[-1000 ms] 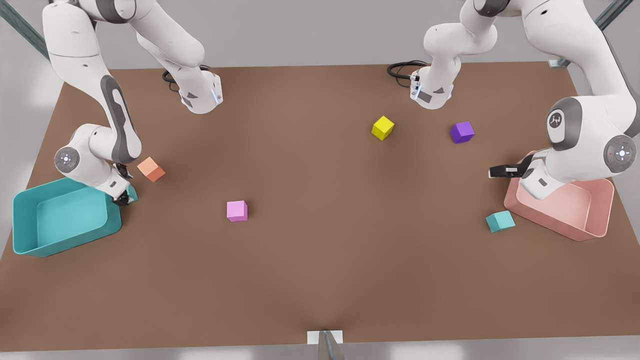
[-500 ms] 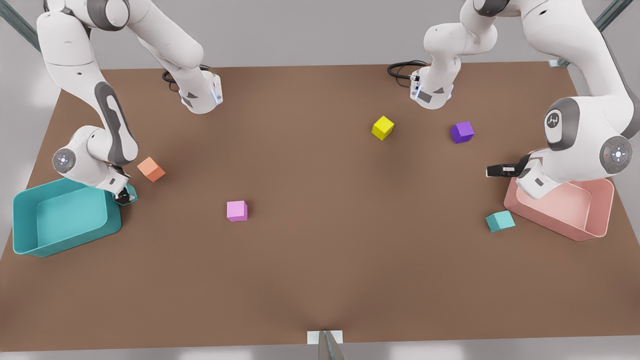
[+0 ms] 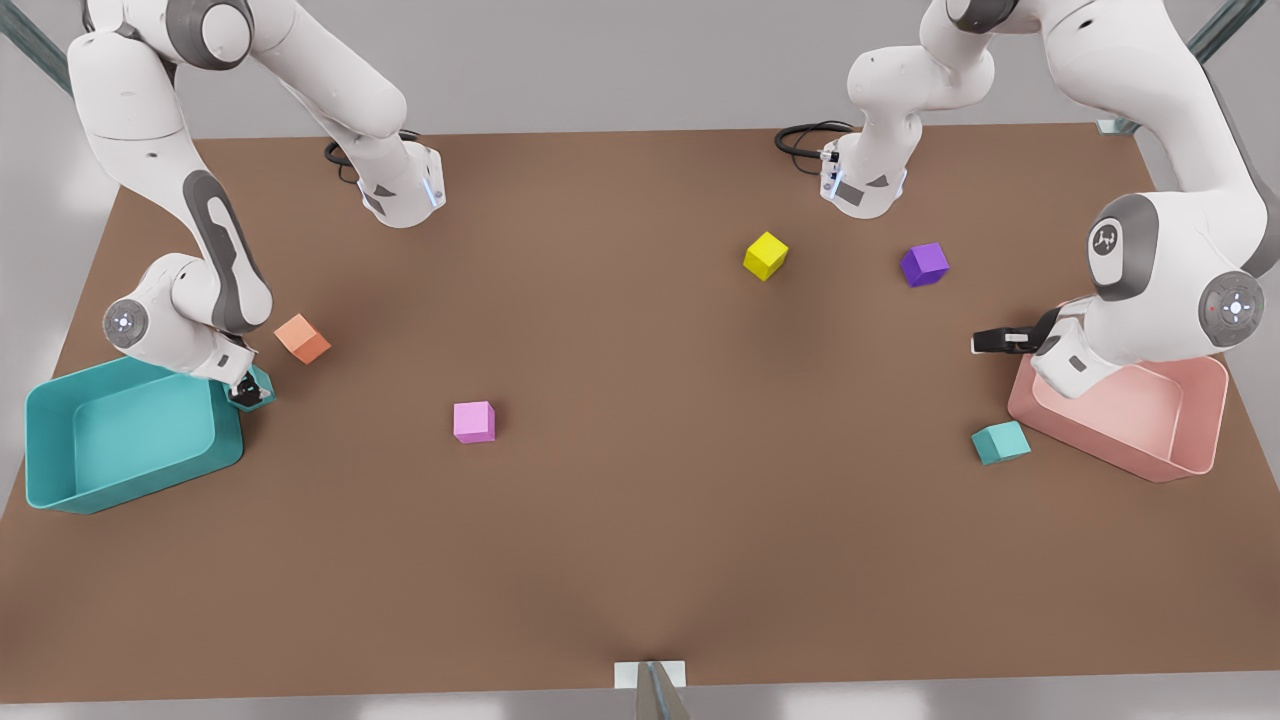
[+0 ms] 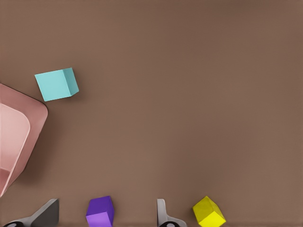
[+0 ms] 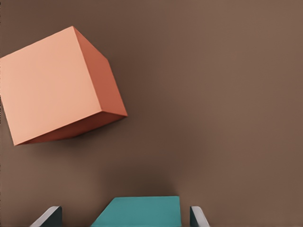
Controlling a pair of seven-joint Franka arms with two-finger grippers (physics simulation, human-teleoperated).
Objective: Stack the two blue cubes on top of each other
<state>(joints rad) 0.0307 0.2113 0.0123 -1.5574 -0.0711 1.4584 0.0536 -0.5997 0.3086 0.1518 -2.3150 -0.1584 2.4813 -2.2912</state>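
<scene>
Straddling one blue cube [image 5: 139, 210], the right gripper [image 3: 247, 392] sat low at the left of the front view, its two fingertips [image 5: 51, 216] standing on either side of the cube with small gaps visible, so the jaws looked open around it rather than pressed on it. That cube [image 3: 260, 384] rested on the brown table [image 3: 640, 520] just beside the near corner of the teal bin [image 3: 60, 490]. An orange cube [image 3: 302, 338] lay close by, a little farther up the frame.

At the right of the front view, the left gripper [image 3: 985, 342] hung above the table by the pink bin [image 3: 1200, 420], pointing toward the middle; its fingertips [image 4: 163, 215] stood well apart and held nothing. The second blue cube [image 3: 1000, 442] lay on the table just beside the pink bin's lower left corner, well apart from the first.

A purple cube [image 3: 924, 264] and a yellow cube [image 3: 765, 255] sat in the upper right area, and a pink cube [image 3: 473, 421] lay left of center.
</scene>
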